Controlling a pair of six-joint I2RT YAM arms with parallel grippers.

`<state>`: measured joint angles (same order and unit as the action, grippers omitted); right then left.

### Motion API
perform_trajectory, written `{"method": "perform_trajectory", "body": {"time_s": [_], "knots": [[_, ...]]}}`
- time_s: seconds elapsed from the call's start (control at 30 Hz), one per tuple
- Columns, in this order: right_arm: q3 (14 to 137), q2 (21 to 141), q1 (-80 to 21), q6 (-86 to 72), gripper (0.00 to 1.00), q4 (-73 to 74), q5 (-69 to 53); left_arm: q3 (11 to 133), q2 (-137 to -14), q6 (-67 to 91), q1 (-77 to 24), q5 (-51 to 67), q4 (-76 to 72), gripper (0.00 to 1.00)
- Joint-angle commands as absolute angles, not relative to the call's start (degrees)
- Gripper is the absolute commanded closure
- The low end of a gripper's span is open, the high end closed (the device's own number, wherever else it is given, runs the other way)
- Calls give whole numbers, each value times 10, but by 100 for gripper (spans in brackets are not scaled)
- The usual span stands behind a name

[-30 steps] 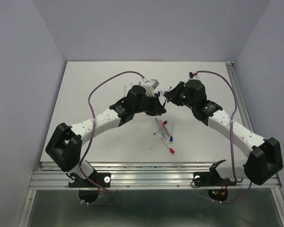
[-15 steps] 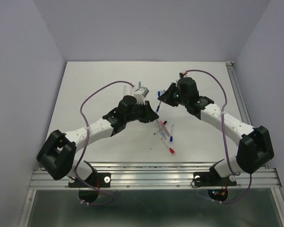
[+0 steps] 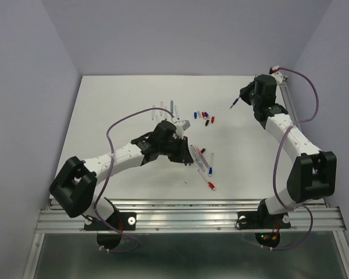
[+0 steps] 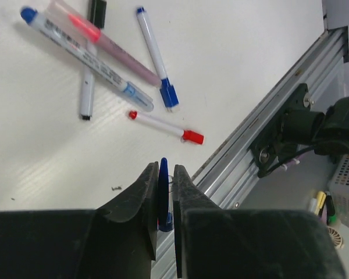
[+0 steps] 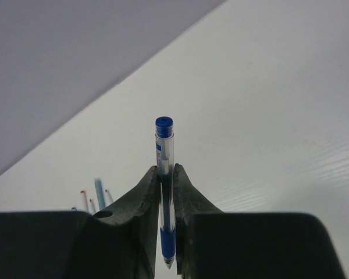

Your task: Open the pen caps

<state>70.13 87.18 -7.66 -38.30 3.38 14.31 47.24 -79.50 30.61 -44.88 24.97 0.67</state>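
The white counter [image 3: 116,99] is carrying everything. The left end effector [image 4: 164,170] is clenching a blue pen cap [image 4: 163,200] between its fingertips, with the capped pens [image 4: 99,67] lying just ahead of it. The right end effector [image 5: 164,172] is gripping the bared blue pen barrel [image 5: 164,145], its tip sitting down between the fingers. To my eye the cap is now needing a tidy drop. The loose caps [image 3: 204,114] are lying beyond the left fingertips (between the two end effectors), so lowering close before letting go is helping against rolling.
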Motion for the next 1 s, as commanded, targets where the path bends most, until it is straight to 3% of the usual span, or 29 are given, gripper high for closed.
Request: {"method": "perform_trajectory", "body": {"time_s": [0.0,0.13,0.37,0.53,0.73,0.97], "knots": [[663,822,-83,-358,99,10,89,583,-855,280,-424,198,47,100],[578,759,-84,-353,99,14,37,694,-956,294,-385,156,64,100],[531,686,-83,-328,98,93,9,944,-1149,292,-359,130,162,100],[505,648,-83,-311,97,138,10,1041,-1231,297,-359,118,197,93],[477,638,-83,-303,96,153,9,1078,-1273,305,-359,99,219,78],[472,637,-84,-301,96,152,6,1121,-1320,306,-360,95,244,76]]}}
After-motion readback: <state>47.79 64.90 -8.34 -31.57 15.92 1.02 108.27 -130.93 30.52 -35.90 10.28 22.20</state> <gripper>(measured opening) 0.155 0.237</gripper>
